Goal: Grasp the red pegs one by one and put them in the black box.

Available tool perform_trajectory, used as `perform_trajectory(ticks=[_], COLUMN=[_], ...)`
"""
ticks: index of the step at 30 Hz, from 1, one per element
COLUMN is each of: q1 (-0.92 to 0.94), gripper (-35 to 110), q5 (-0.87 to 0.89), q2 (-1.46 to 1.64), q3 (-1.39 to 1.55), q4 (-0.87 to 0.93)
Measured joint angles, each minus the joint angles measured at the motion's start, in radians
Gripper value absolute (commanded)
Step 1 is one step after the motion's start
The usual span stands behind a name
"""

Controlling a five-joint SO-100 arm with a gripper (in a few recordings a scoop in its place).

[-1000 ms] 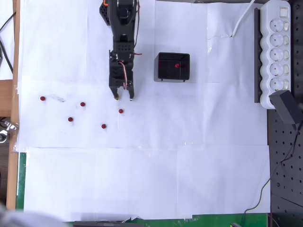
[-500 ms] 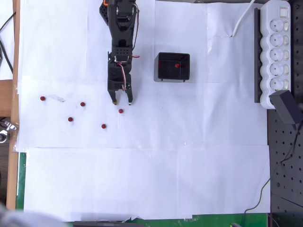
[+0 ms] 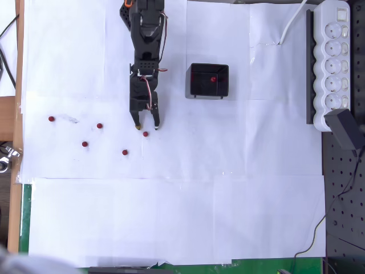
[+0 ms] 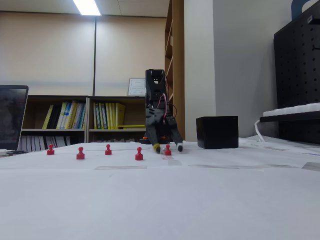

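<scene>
1. The gripper [image 3: 146, 128] points down at the white paper-covered table [image 3: 171, 217], its 2 fingers spread apart, tips low at the surface; in the fixed view [image 4: 167, 147] they straddle a peg, which reads as lining up for a pinch.
2. The nearest red peg [image 3: 145, 134] sits just beyond the fingertips in the overhead view and between them in the fixed view [image 4: 168, 150]. Nothing is gripped yet, as far as I can judge.
3. 4 other red pegs lie loose to the left in the overhead view: one [image 3: 125, 152] close by, one [image 3: 99, 125], one [image 3: 85, 144], and the farthest [image 3: 52, 119]. They stand upright in the fixed view, so each can be taken from above.
4. The black box [image 3: 209, 80] stands to the right of the arm, near it, open side up. At least 1 red peg [image 3: 213, 79] shows inside.
5. A white power strip [image 3: 333, 63] lies at the far right edge, well apart from the work.
6. Likely risk: the tiny peg tipping or slipping as the fingers close.
</scene>
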Motion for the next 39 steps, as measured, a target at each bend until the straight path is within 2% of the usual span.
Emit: perform_trajectory(ticks=[26,33,39], q1=[0.0,0.0,0.006], gripper=[19,6,0], q5=[0.028,0.028,0.028], q2=[0.106,0.106,0.106], q3=[0.117,0.117,0.117], q4=[-0.014,-0.014,-0.014])
